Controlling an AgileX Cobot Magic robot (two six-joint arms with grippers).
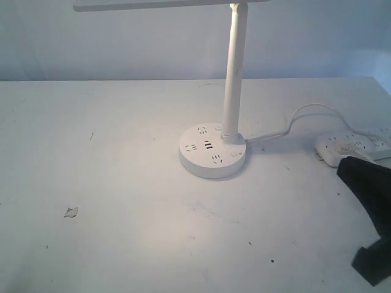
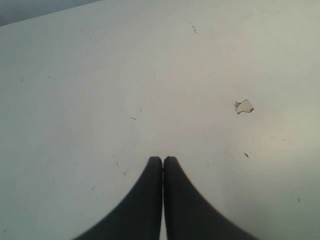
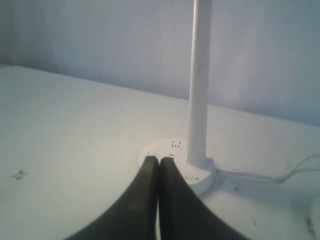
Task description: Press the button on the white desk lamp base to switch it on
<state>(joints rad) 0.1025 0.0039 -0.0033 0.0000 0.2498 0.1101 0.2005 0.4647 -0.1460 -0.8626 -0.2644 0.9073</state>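
Note:
The white desk lamp base [image 1: 201, 160] is a round disc with dark socket slots, standing mid-table. Its slim white stem [image 1: 234, 73] rises to a flat head [image 1: 171, 5] at the top edge. A small round button [image 1: 234, 154] sits on the disc beside the stem foot. A warm glow lies on the table around the disc. My right gripper [image 1: 343, 168] hangs at the right, well apart from the disc, jaws shut and empty. In the right wrist view, the gripper [image 3: 159, 160] points at the base [image 3: 176, 146] and button [image 3: 189, 176]. My left gripper [image 2: 162, 159] is shut over bare table.
A long white power strip [image 1: 357, 145] lies at the right edge, with a white cable [image 1: 293, 122] running from it to the lamp. A small chip of debris [image 1: 71, 212] lies on the table at the left, and the left wrist view shows this chip [image 2: 244, 106] too.

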